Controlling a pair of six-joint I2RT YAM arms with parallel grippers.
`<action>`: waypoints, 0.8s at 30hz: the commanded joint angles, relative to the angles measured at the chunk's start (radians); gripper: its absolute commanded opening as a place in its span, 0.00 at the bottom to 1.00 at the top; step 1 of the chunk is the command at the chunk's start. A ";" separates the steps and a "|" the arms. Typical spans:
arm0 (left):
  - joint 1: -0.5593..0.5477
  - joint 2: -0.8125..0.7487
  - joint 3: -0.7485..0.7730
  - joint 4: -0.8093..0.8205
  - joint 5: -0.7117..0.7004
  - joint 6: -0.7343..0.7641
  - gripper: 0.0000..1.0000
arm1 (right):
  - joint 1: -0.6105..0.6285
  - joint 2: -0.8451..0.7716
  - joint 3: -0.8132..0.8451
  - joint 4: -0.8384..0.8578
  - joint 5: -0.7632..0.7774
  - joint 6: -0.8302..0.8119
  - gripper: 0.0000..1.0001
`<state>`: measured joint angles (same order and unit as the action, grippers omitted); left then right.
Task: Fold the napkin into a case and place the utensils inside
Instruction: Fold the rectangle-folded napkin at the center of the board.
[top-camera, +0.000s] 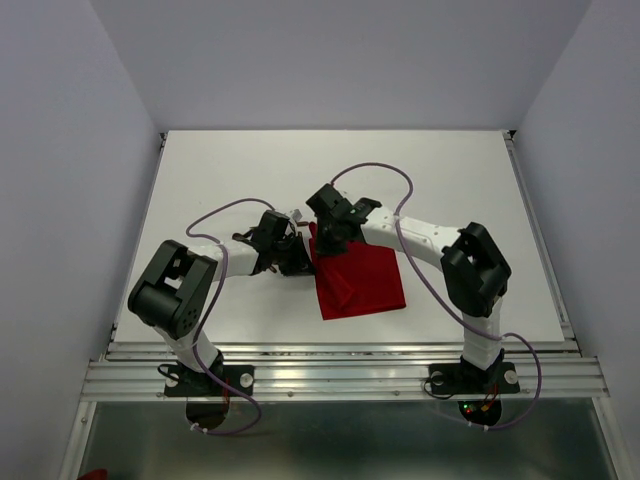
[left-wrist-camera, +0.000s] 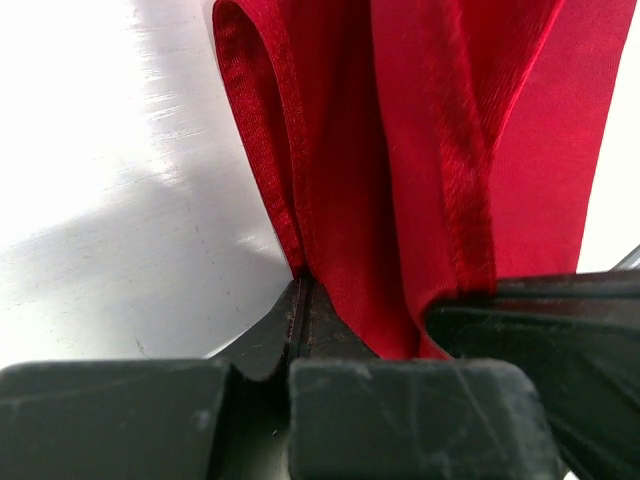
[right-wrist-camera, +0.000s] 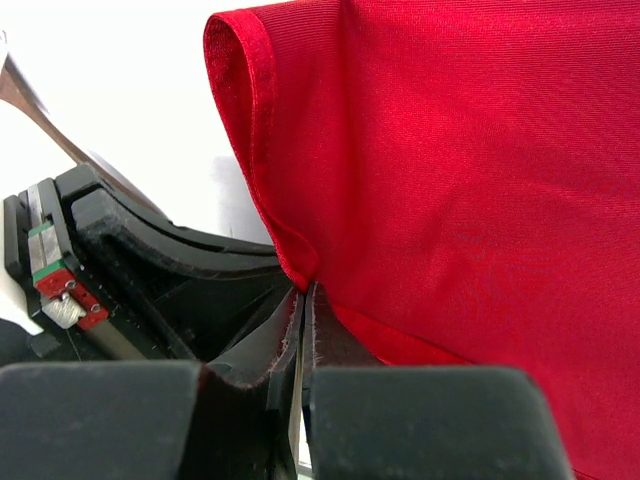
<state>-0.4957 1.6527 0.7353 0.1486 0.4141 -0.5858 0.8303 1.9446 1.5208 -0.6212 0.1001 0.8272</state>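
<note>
The red napkin (top-camera: 360, 282) lies partly folded on the white table, its left edge lifted. My left gripper (top-camera: 298, 260) is shut on that edge at the near left; in the left wrist view (left-wrist-camera: 302, 285) the cloth (left-wrist-camera: 400, 170) hangs in folds from the closed jaws. My right gripper (top-camera: 325, 243) is shut on the same edge just behind it; in the right wrist view (right-wrist-camera: 308, 290) the hem (right-wrist-camera: 450, 180) is pinched between the jaws. The two grippers almost touch. A slim brown strip (right-wrist-camera: 30, 100), perhaps a utensil handle, shows at the left; otherwise the utensils are hidden.
The white table (top-camera: 220, 180) stretches around the cloth, with grey walls on three sides. A metal rail (top-camera: 340, 375) runs along the near edge by the arm bases. The left gripper's black body (right-wrist-camera: 120, 270) sits close beside the right fingers.
</note>
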 joint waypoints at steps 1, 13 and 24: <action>0.000 0.022 0.015 -0.027 -0.029 0.014 0.00 | 0.020 0.000 0.007 0.021 -0.014 0.004 0.01; 0.000 0.025 0.018 -0.029 -0.028 0.015 0.00 | 0.020 0.047 0.013 0.029 -0.031 0.009 0.01; 0.000 0.012 0.032 -0.052 -0.040 0.023 0.00 | 0.020 0.025 0.021 0.041 -0.023 -0.005 0.47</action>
<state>-0.4957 1.6592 0.7464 0.1413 0.4141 -0.5854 0.8394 2.0010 1.5211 -0.6159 0.0673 0.8307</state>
